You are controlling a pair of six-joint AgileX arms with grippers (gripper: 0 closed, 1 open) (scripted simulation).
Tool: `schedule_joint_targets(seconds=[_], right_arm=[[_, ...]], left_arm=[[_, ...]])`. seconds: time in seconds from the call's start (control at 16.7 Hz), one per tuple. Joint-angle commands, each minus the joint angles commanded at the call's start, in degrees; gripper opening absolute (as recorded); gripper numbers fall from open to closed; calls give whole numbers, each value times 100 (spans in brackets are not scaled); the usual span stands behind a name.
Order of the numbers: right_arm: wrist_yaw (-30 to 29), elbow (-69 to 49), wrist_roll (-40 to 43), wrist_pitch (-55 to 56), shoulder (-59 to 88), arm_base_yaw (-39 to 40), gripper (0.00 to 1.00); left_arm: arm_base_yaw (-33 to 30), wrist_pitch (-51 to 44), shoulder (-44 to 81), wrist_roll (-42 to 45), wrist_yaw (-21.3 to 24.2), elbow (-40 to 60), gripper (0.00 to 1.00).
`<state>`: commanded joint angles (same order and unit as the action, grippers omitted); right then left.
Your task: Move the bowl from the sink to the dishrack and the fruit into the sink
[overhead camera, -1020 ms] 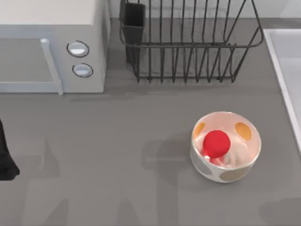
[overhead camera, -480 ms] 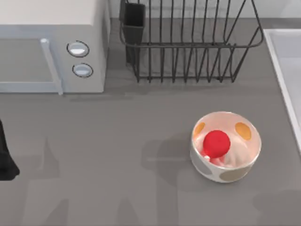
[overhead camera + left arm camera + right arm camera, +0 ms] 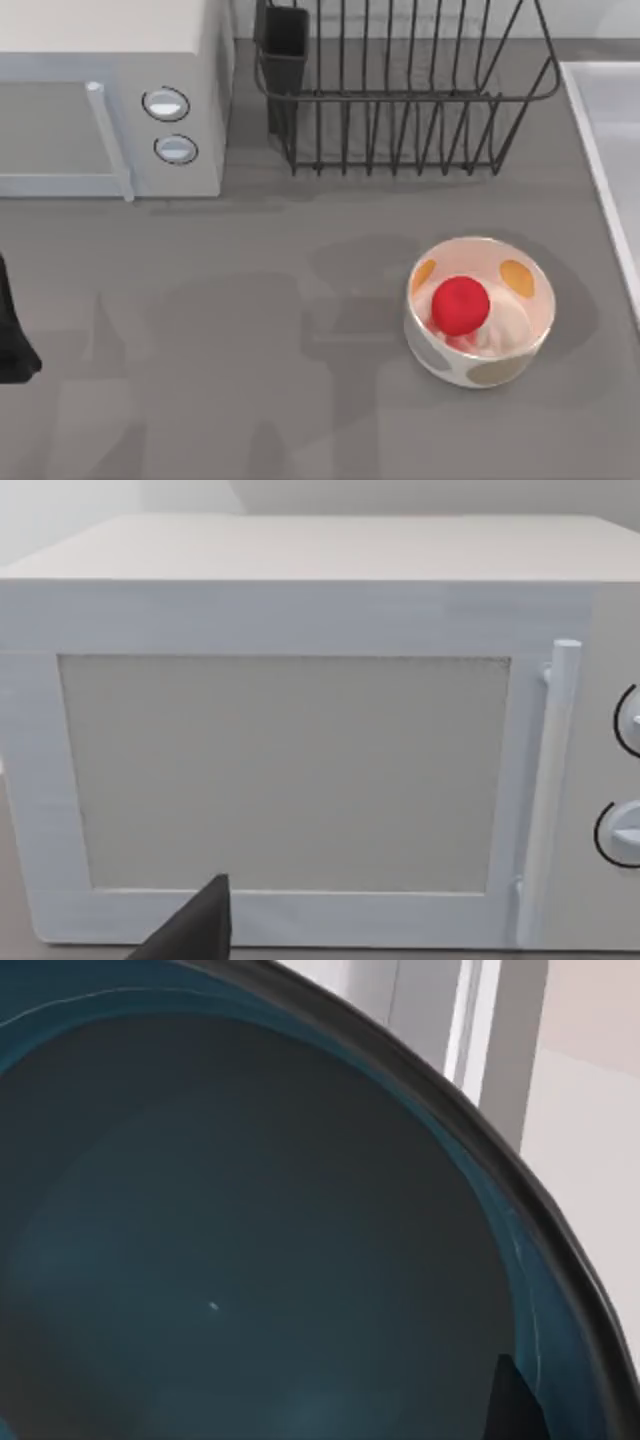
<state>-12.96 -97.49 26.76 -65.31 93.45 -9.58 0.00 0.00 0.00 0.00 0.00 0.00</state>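
Shadows on the table (image 3: 250,250) have moved since a second ago. The dark patch that lay at 5 o'clock in the top view is gone. Now a wide grey one spreads over the middle and round the white bowl (image 3: 430,350). Nothing on the table itself has moved. I think something is passing high above the table.

The bowl (image 3: 250,1240) is very close up in the right wrist view, with its teal inside facing the camera. A dark bit of the right gripper (image 3: 512,1408) sits by the rim. I cannot tell if it is squeezing the bowl or just next to it. Pale straight walls stand behind the bowl, so it may be in or just over the sink (image 3: 597,170), at 3 o'clock in the top view. I guess the gripper is at the rim because a thin edge is the easy part to pinch.

The dishrack (image 3: 400,95) waits at 12 o'clock with no dish in it. The bars stand up so a dish can lean between them.

The fruit (image 3: 460,304) rests in the white bowl at 4 o'clock, near the sink. The bowl's sides stop it rolling off.

The left gripper (image 3: 195,930) is parked at 9 o'clock, facing the white box with knobs (image 3: 110,40). I cannot tell if it is open.
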Motion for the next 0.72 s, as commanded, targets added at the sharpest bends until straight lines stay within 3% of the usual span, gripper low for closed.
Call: schedule_joint_targets(seconds=[0.42,0.72], right_arm=[[-1804,-54,-1627,3242,274,3212,0],[-2862,80,-2443,5342,298,4807,0]], left_arm=[[0,0,0,0,0,0,100],[0,0,0,0,0,0,100]])
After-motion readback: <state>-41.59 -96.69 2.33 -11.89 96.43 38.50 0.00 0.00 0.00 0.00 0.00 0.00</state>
